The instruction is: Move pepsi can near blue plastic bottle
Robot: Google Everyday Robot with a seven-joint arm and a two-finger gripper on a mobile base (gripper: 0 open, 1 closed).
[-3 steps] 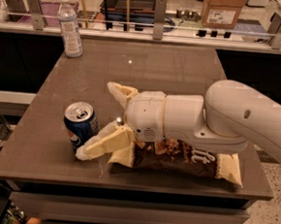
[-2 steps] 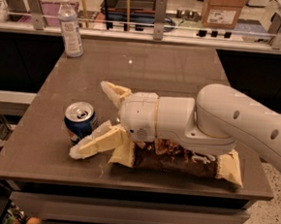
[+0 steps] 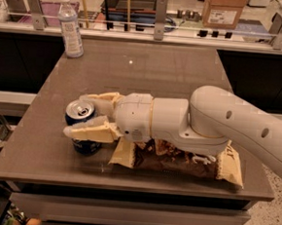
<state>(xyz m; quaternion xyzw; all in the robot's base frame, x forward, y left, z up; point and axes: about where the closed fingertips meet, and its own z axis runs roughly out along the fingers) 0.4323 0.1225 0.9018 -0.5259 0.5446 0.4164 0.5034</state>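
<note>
The pepsi can point(image 3: 80, 115), dark blue with a silver top, stands upright near the table's front left. My gripper point(image 3: 82, 114) reaches in from the right, with one cream finger point(image 3: 99, 98) behind the can and the other in front of it; the fingers are still closing on the can. The blue plastic bottle point(image 3: 70, 27), clear with a white cap and a pale label, stands upright at the table's far left corner, well away from the can.
A brown and cream snack bag point(image 3: 176, 161) lies flat under my arm at the table's front. The dark table point(image 3: 149, 71) ends close in front of the can. A glass rail with metal posts and a cardboard box point(image 3: 224, 9) lie behind.
My gripper moved left and its fingers came in around the can, from beside it to either side of it. The can and bottle have not moved.
</note>
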